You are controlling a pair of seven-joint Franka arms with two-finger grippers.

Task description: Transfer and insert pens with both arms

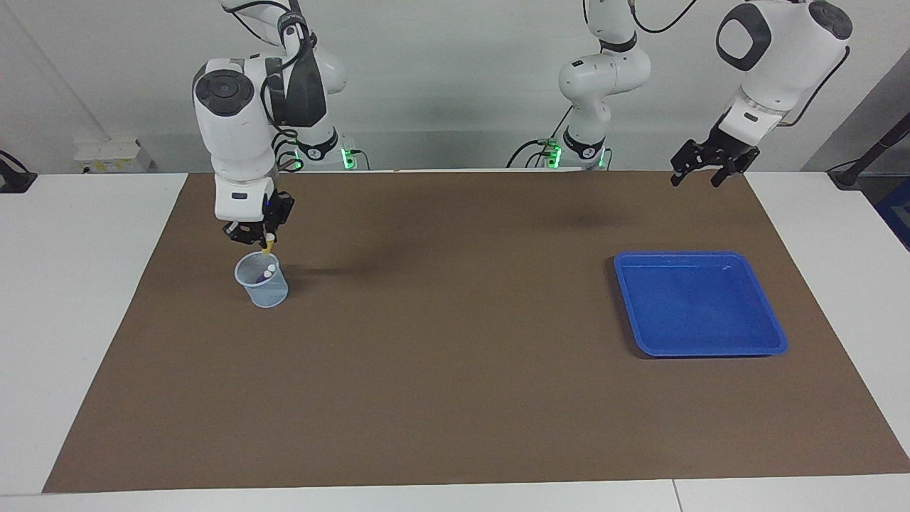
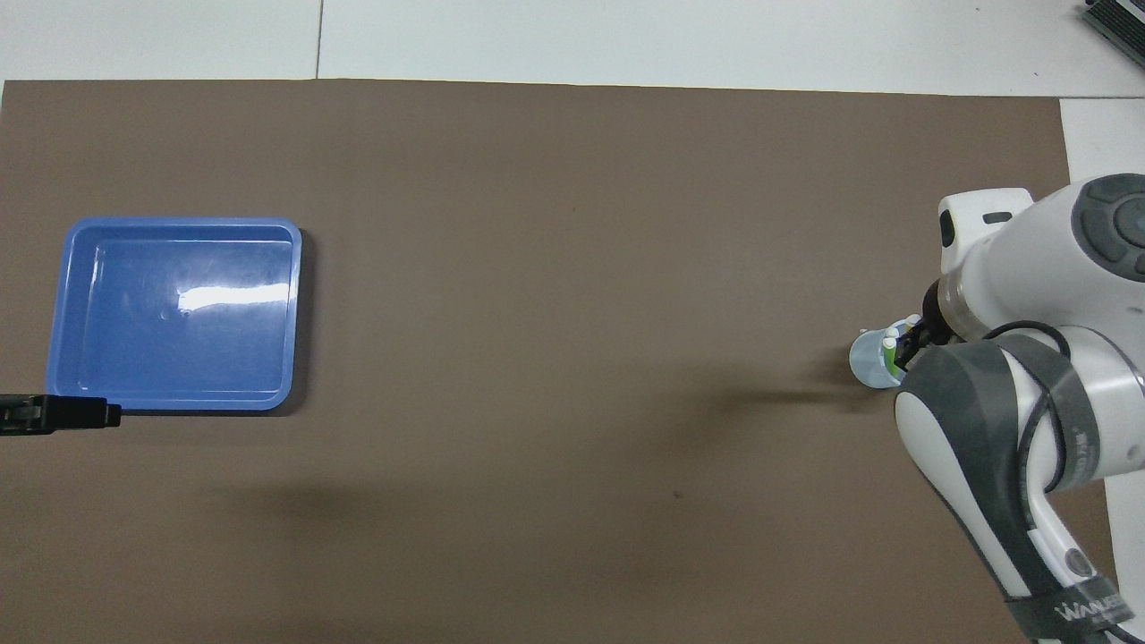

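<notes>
A clear plastic cup (image 1: 261, 284) stands on the brown mat toward the right arm's end of the table. Two pens with pale ends (image 1: 269, 270) stand in it, one of them green (image 2: 891, 358). My right gripper (image 1: 261, 240) hangs just above the cup's rim, shut on the yellow pen (image 1: 269, 247), which points down with its tip at the cup's mouth. In the overhead view the right arm hides part of the cup (image 2: 866, 362). My left gripper (image 1: 713, 169) is open and holds nothing, raised over the mat's edge at the left arm's end.
An empty blue tray (image 1: 700, 350) lies on the mat toward the left arm's end. In the overhead view one left finger (image 2: 63, 414) shows beside the tray (image 2: 179, 224). White table surrounds the mat (image 1: 455, 398).
</notes>
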